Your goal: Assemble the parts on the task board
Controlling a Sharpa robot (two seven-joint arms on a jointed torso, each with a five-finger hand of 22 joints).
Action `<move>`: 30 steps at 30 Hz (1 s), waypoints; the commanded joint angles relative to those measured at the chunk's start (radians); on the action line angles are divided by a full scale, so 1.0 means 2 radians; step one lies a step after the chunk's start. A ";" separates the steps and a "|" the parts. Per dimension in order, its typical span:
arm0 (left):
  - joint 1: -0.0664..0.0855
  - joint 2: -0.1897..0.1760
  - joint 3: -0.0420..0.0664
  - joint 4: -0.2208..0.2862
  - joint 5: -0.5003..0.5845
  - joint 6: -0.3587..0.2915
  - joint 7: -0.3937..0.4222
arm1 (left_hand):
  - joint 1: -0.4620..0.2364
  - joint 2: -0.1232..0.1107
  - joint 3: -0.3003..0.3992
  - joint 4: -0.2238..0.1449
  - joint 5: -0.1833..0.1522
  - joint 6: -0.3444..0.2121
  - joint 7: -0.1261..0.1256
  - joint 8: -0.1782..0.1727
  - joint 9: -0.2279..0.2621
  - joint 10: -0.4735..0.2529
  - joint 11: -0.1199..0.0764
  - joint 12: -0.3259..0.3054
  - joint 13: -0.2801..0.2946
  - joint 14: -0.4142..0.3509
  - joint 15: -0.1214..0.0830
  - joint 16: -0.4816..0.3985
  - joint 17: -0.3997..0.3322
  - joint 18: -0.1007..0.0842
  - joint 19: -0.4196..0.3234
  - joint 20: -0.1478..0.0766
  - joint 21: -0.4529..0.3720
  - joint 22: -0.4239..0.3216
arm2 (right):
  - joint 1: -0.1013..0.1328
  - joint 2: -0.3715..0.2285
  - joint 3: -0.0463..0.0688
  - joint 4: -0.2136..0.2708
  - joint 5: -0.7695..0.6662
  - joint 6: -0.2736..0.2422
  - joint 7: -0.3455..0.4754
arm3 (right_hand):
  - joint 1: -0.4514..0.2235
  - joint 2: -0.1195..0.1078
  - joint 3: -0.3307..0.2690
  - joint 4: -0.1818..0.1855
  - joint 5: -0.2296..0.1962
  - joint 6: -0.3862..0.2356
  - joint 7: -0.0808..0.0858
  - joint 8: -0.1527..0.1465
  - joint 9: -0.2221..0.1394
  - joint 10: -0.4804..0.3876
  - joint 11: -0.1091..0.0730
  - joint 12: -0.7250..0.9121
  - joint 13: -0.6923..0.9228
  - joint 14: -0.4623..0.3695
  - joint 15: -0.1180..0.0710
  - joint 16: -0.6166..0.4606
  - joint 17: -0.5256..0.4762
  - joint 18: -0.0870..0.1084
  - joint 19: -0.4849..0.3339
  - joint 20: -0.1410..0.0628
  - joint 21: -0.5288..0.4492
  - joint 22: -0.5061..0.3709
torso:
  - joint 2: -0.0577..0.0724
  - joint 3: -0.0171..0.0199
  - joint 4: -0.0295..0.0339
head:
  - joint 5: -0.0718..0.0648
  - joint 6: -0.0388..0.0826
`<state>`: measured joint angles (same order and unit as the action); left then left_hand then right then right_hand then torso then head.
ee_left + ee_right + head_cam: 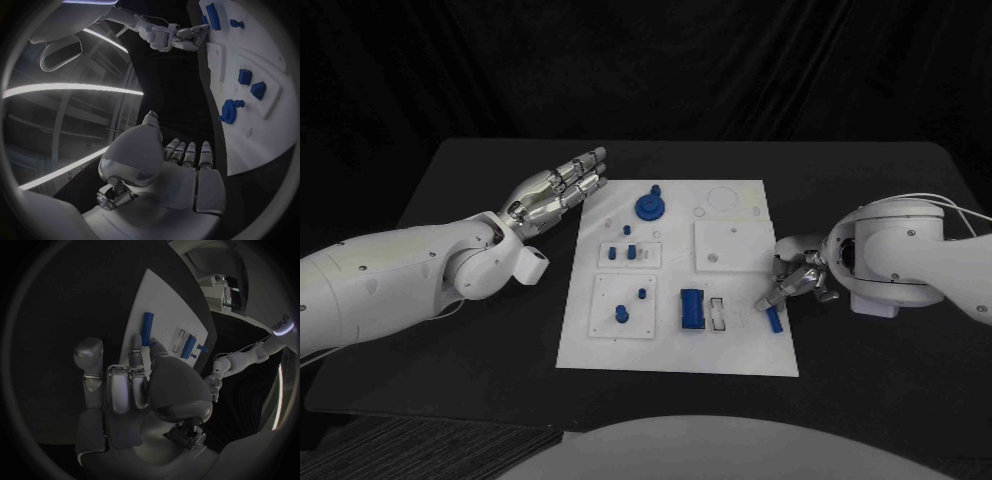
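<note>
Head view: a white task board (733, 340) lies in the middle of a black table (473, 180). The left hand (560, 190) sits at about ten o'clock from the board's centre, just off the board's left edge, fingers stretched out flat and side by side, holding nothing. The right hand (798, 278) is at the board's right edge, at about four o'clock, fingers curled well above the table, by a short blue bar (773, 318) at that edge. On the board, a blue gear (649, 207) stands at twelve o'clock, small blue pegs (629, 250) sit left of centre, a blue knob (620, 315) at eight o'clock, and a long blue block (691, 309) at six o'clock beside a narrow slot (717, 314).

Left wrist view: the left hand (187, 165) is flat with fingers extended together, empty, above the dark table beside the board (262, 135). The gear (229, 111) and other blue parts show on the board; the right hand (181, 37) is far across it.

Right wrist view: the right hand (140, 385) has its fingertips (135, 342) by the lower end of the blue bar (147, 329) at the board's edge; whether it truly grips the bar cannot be told
</note>
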<state>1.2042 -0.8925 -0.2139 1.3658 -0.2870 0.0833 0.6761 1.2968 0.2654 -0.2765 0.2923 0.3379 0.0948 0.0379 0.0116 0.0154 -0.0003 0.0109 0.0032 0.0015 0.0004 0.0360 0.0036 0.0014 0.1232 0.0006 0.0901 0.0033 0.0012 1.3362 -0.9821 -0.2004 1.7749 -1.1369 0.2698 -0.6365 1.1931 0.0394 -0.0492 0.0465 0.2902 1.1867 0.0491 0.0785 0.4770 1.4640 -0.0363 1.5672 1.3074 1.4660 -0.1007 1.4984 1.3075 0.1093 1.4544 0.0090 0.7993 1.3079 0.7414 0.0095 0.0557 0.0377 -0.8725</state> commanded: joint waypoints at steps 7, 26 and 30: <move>-0.001 0.001 0.000 0.000 -0.001 0.019 0.012 | 0.012 0.003 0.006 -0.001 0.015 0.009 0.010 0.004 0.002 0.000 0.010 -0.002 -0.001 0.000 0.008 -0.002 -0.001 0.002 0.000 0.010 -0.001 0.001 | -0.012 0.007 -0.004 -0.001 -0.013 -0.007 -0.011 | 0.028 -0.002 0.027 -0.031 0.034 -0.014 -0.001 -0.006 -0.075 0.053 0.004 0.002 0.132 0.034 0.004 -0.005 0.023 0.010 0.001 0.002 -0.012 0.033 | 0.001 0.0002 -0.0004 | 0.001 0.000; -0.001 0.001 0.000 0.000 -0.001 0.027 0.007 | 0.017 0.007 0.010 -0.001 0.023 0.019 0.017 0.006 0.003 0.001 0.016 -0.001 -0.001 0.000 0.012 -0.002 -0.001 0.005 0.001 0.017 -0.001 0.003 | -0.015 0.004 -0.004 0.020 -0.012 -0.028 -0.009 | -0.011 -0.039 0.145 -0.087 0.255 -0.040 0.006 0.031 -0.034 0.053 0.009 0.002 0.132 0.029 0.007 -0.015 -0.003 0.011 -0.001 0.005 -0.033 0.030 | 0.000 0.0001 -0.0003 | 0.002 0.000; -0.001 0.000 0.000 0.000 -0.001 0.029 0.005 | 0.019 0.008 0.011 -0.001 0.024 0.020 0.019 0.006 0.003 0.001 0.018 -0.001 0.000 0.000 0.016 -0.002 -0.001 0.006 0.001 0.021 0.000 0.004 | -0.015 -0.002 -0.004 0.022 0.017 -0.037 -0.008 | -0.017 -0.041 0.154 -0.088 0.262 -0.043 0.006 0.033 -0.029 0.053 0.009 0.002 0.132 0.029 0.007 -0.016 -0.004 0.012 -0.003 0.005 -0.039 0.029 | 0.000 0.0001 -0.0004 | 0.002 0.000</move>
<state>1.2030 -0.8927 -0.2139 1.3645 -0.2878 0.1228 0.6747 1.3228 0.2811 -0.2599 0.2923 0.3796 0.1306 0.0736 0.0194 0.0200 -0.0003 0.0393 0.0033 0.0012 0.0002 0.0578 0.0036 0.0012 0.1236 0.0033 0.1269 0.0034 0.0073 1.3168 -0.9831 -0.2004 1.8175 -1.1537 0.2205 -0.6356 1.1665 -0.0434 0.0811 0.0433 0.8096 1.1263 0.0835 0.1393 0.6341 1.4659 -0.0198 1.5672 1.3073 1.4660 -0.0829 1.4712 1.3012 0.1252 1.4542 0.0164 0.7256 1.3076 0.7422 0.0100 0.0551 0.0416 -0.8725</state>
